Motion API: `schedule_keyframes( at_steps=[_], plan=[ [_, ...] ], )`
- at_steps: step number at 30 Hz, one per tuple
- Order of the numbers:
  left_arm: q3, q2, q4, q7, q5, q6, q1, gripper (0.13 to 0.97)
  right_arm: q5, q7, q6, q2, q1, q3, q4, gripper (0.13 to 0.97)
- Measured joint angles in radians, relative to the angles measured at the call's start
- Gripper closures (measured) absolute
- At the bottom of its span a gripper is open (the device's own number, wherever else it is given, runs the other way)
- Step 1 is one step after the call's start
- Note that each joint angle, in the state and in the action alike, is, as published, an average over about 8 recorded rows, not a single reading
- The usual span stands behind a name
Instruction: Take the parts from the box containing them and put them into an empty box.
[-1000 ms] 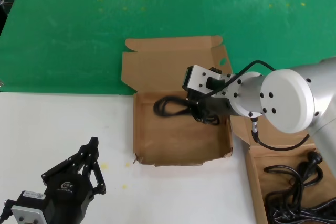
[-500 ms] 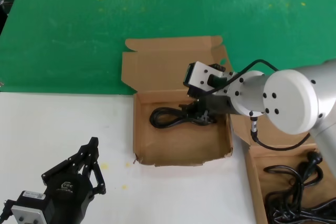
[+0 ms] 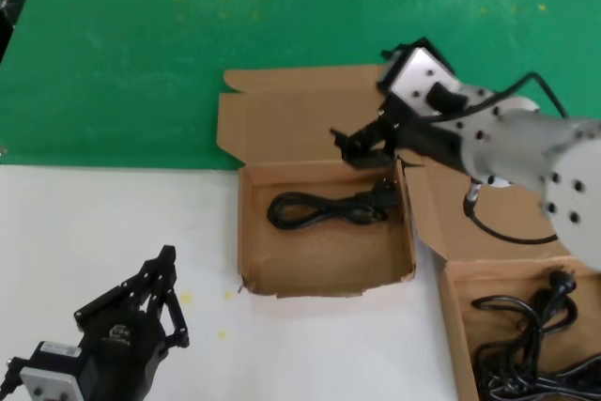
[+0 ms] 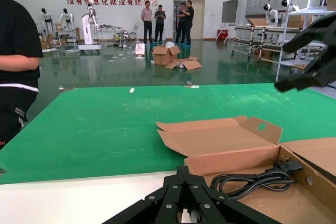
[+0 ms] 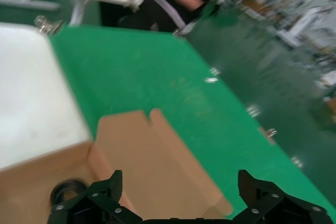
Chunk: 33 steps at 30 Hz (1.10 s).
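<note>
One black power cord (image 3: 324,208) lies loose in the squarish cardboard box (image 3: 252,251) at the table's centre; it also shows in the left wrist view (image 4: 252,179). That box's flap has an oval hole (image 4: 261,126). My right gripper (image 3: 362,149) is open and empty, raised above the box's back wall near its folded-back lid (image 5: 157,166). The wider box (image 3: 453,307) at the right holds several more cords (image 3: 531,345). My left gripper (image 3: 166,260) is shut and empty, parked low over the white table at the front left.
A green mat (image 3: 282,16) covers the far half of the table, with white surface (image 3: 113,223) nearer me. The wider box's open lid (image 3: 451,227) leans against the squarish box's right wall. People and shelving stand far behind.
My right gripper let go of the cord, which now lies in the squarish box. The gripper has opened and risen up and back to the right. The left arm has not moved.
</note>
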Motion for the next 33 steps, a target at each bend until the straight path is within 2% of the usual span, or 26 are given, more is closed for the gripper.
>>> schedule_keyframes(
  at_steps=[5,7,14,21,30,33],
  plan=[
    [0.000,0.000,0.000,0.000,0.000,0.000,0.000,0.965,0.000,0.014,0.058,-0.017,-0.096,0.081,0.121,0.323],
    [0.000,0.000,0.000,0.000,0.000,0.000,0.000,0.965,0.003,0.012,0.078,-0.025,-0.124,0.103,0.150,0.308],
    [0.000,0.000,0.000,0.000,0.000,0.000,0.000,0.965,0.007,0.007,0.103,-0.036,-0.155,0.126,0.181,0.196],
    [0.000,0.000,0.000,0.000,0.000,0.000,0.000,0.965,0.007,0.007,0.103,-0.036,-0.155,0.127,0.181,0.150],
    [-0.001,0.000,0.000,0.001,-0.001,-0.001,0.002,0.900,0.057,-0.019,0.134,-0.027,-0.191,0.135,0.184,0.133],
    [-0.001,0.000,-0.001,0.001,-0.002,-0.003,0.003,0.853,0.096,-0.039,0.158,-0.020,-0.220,0.141,0.186,0.130]
  ],
)
